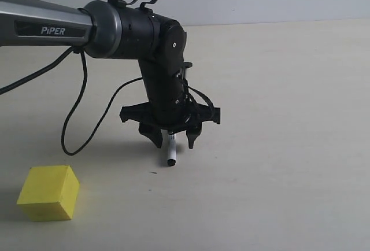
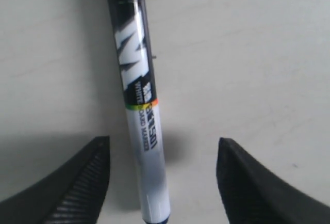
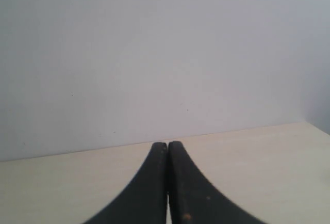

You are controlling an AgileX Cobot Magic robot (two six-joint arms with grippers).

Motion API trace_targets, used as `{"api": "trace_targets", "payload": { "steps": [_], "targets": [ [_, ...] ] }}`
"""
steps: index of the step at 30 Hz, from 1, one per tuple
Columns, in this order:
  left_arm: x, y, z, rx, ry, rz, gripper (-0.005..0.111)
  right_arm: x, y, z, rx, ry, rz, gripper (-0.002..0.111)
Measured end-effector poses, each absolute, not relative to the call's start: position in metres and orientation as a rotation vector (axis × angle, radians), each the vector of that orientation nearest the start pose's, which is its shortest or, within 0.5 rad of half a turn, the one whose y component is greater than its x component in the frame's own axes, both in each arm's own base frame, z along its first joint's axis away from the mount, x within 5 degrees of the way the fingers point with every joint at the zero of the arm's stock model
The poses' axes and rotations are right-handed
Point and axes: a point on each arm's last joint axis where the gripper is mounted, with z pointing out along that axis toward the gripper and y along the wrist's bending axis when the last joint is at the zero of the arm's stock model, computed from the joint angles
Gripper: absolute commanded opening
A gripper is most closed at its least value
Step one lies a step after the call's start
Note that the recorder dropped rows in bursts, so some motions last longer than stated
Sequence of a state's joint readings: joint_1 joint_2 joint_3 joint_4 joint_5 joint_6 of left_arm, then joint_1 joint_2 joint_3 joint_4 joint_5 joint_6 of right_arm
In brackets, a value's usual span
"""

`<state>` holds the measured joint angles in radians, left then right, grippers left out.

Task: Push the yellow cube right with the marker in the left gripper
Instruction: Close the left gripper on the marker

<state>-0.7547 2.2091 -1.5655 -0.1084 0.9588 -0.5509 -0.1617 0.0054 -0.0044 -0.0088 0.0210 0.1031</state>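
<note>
Left arm (image 1: 52,28): forearm marked "PiPER" runs level in from the left of the exterior view. The wrist bends steeply down, so the left gripper (image 1: 174,144) points at the table (image 1: 277,147). Black cables (image 1: 75,118) loop below the forearm, and one arches above the wrist.

Left jaws: spread. In the left wrist view both fingers (image 2: 82,182) stand clear of the marker (image 2: 142,105), with bare table showing on either side of the barrel. The marker's far end lies on the table beyond the gripper; nothing grips it there.

Marker (image 1: 171,151): flat on the table between the fingers, white barrel, black near end.

Yellow cube (image 1: 49,192): sits on the table at the lower left of the exterior view, well apart from the marker, to its left and nearer the camera. Nothing touches it.

Right gripper (image 3: 167,146): fingers pressed together with nothing between them, aimed level over the table edge toward a plain wall (image 3: 154,53).
</note>
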Motion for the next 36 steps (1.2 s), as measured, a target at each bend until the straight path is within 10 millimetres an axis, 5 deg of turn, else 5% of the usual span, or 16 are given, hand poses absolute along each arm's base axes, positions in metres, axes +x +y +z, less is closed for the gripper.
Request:
{"api": "trace_targets", "payload": {
  "steps": [12,20,36],
  "targets": [
    [0.3052,-0.2983,0.1224,0.230,3.161,-0.144,0.058,0.0558,-0.0091,0.2125,0.192,1.494,-0.054,0.000],
    [0.3052,-0.2983,0.1224,0.230,3.161,-0.144,0.026,0.0558,-0.0091,0.2125,0.192,1.494,-0.054,0.000],
    [0.3049,-0.2980,0.1156,0.230,3.178,-0.125,0.026,0.0558,-0.0091,0.2125,0.192,1.494,-0.054,0.000]
  ]
}}
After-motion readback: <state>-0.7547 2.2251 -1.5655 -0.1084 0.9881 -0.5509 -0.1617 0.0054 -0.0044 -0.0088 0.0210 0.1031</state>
